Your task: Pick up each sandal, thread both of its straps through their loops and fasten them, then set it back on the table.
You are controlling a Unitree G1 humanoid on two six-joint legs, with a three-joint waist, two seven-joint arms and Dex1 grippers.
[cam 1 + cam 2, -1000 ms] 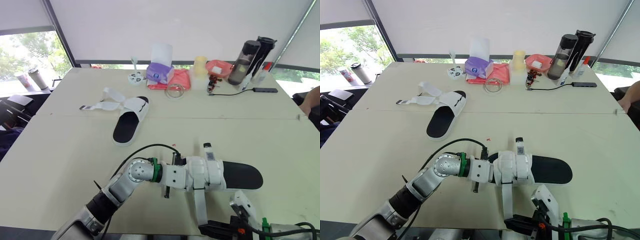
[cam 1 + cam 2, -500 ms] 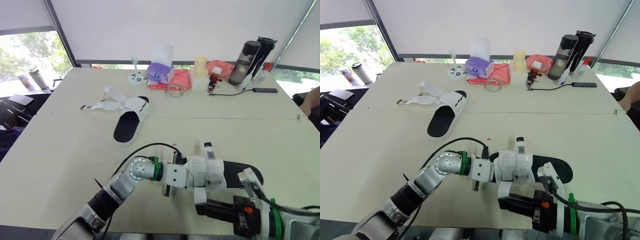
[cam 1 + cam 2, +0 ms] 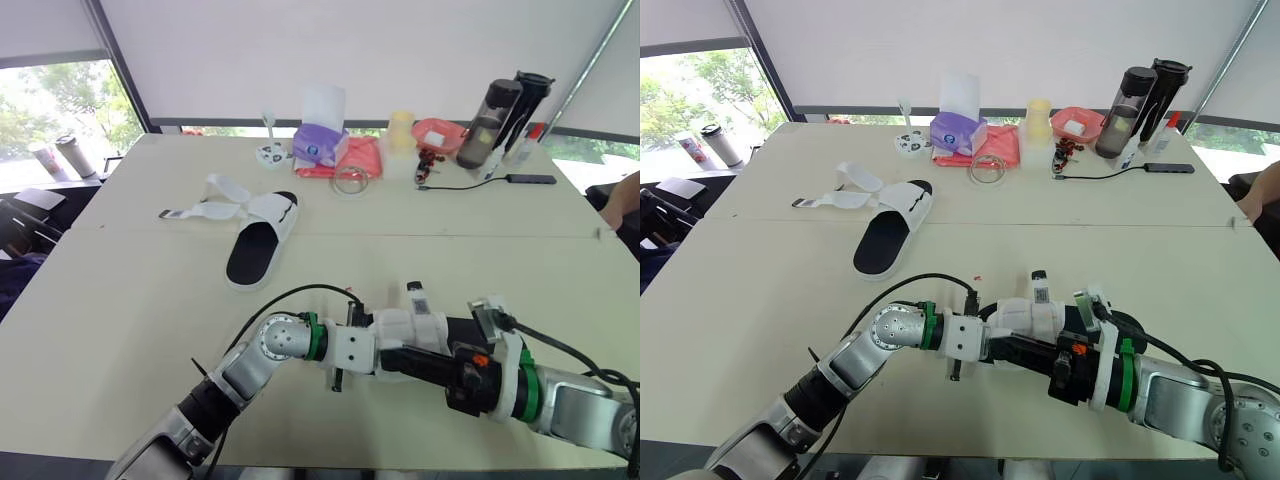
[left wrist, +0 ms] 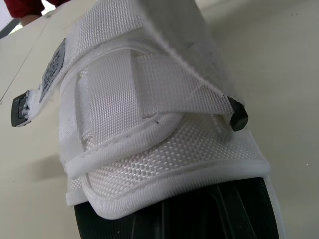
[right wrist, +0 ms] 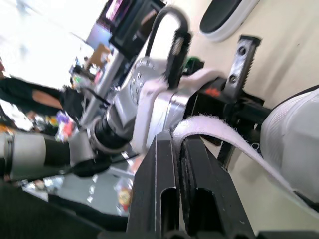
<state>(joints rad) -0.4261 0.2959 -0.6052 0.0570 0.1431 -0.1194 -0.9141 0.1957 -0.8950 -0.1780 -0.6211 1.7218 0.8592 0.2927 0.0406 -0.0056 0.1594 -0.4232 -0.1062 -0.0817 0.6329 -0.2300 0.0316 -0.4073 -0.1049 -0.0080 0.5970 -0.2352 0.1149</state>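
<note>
Two sandals were on the table (image 3: 120, 300). The far sandal (image 3: 258, 235) lay well apart on the robot's left, its straps splayed out and unfastened. The near sandal (image 3: 412, 328) sat at the front edge between both arms. The left gripper (image 3: 352, 350) was pressed against the end of the near sandal that carries the white woven upper, but whether it had a true hold could not be told. The right gripper (image 5: 178, 142) had its two fingers closed almost flat together, pinching the free end of a strap (image 5: 224, 137), which curved from the pinch back to the upper. In the left wrist view another band lay folded across the upper and ended in a black strap tip (image 4: 238, 117).

Handling, by judgement: the sandal looked light, with a sole that should give a little and a soft upper. It would likely skate on the smooth table if the strap were pulled with nothing bracing it. The strap looked like limp webbing, likely to flop and twist, with only the tip stiff enough to steer. The best hold seemed to be close behind that tip for feeding the loop, with the other arm steadying the sole or upper.
</note>
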